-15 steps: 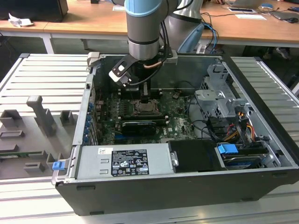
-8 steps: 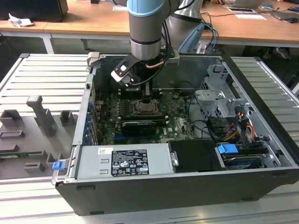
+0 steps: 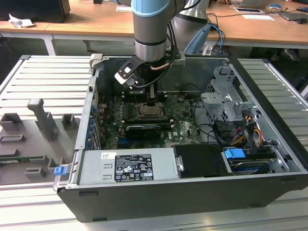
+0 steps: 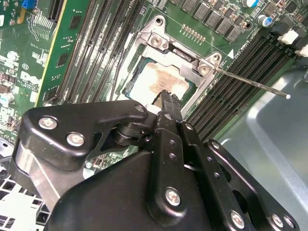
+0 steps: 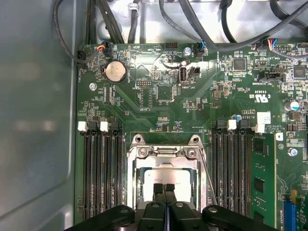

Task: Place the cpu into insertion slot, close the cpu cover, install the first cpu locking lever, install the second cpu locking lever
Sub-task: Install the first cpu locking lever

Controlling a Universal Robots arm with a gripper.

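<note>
Now, exterior view: the claw [image 3: 152,100] hangs low over the insertion slot [image 3: 149,111]. Second wrist view: it is clenched and empty, tip over the cpu [image 4: 149,84], which sits seated under the cpu cover [image 4: 192,65]. First wrist view: a locking lever [image 5: 208,179] stands unlatched, so the clenched fingers likely serve for pushing.

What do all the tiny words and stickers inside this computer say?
Nothing reads clearly enough to quote.
Black-and-white label on the grey metal power supply box: print too small.
White lettering on the green circuit board: too small and blurred.
</note>
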